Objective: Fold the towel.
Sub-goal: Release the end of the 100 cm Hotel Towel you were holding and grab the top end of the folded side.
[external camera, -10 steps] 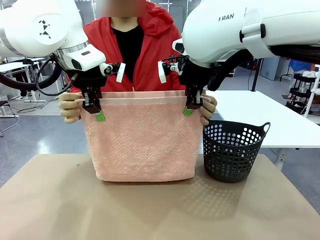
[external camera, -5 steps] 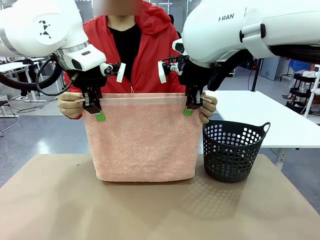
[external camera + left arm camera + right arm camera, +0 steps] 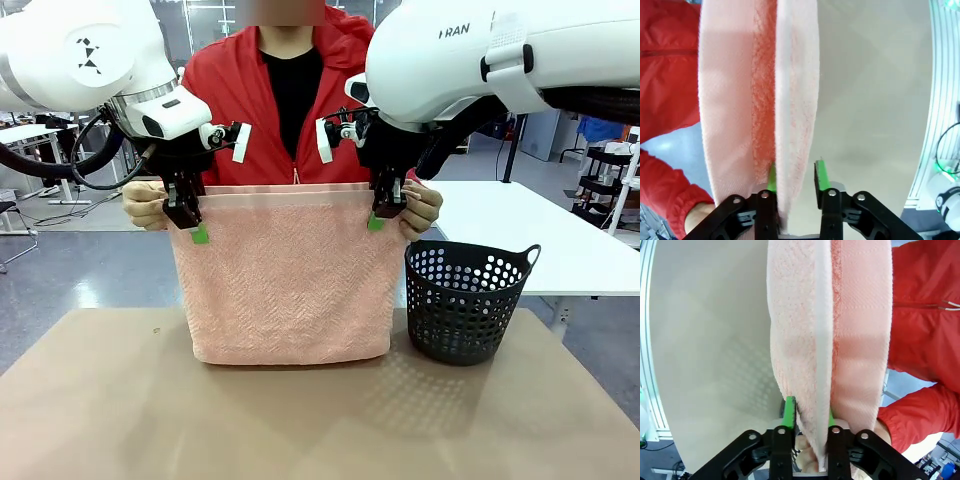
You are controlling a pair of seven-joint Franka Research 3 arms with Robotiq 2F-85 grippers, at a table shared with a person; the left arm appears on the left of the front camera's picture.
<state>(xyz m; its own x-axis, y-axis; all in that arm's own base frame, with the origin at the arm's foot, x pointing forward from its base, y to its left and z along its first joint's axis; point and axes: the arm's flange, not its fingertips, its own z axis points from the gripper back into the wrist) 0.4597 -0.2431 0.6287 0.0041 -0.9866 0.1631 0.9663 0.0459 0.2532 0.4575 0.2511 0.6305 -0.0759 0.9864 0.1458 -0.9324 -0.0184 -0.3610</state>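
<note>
The pale pink towel (image 3: 285, 275) hangs doubled over the brown table (image 3: 300, 430), its lower fold touching the tabletop. A person in a red jacket holds its top corners, one hand (image 3: 145, 205) on the left and the other hand (image 3: 420, 210) on the right. My left gripper (image 3: 188, 228) is at the top left corner. In the left wrist view the left gripper (image 3: 796, 172) stands open around the near layer of the towel (image 3: 795, 100), with a gap at one pad. My right gripper (image 3: 384, 215) is at the top right corner. The right gripper (image 3: 810, 415) is open astride a layer of the towel (image 3: 800, 340).
A dark perforated basket (image 3: 465, 305) stands on the table just right of the towel. A white table (image 3: 530, 230) lies behind it to the right. The person stands close behind the towel at the far edge.
The person has straightened up a little and both hands have shifted slightly upward. The towel and both arms stay where they were.
</note>
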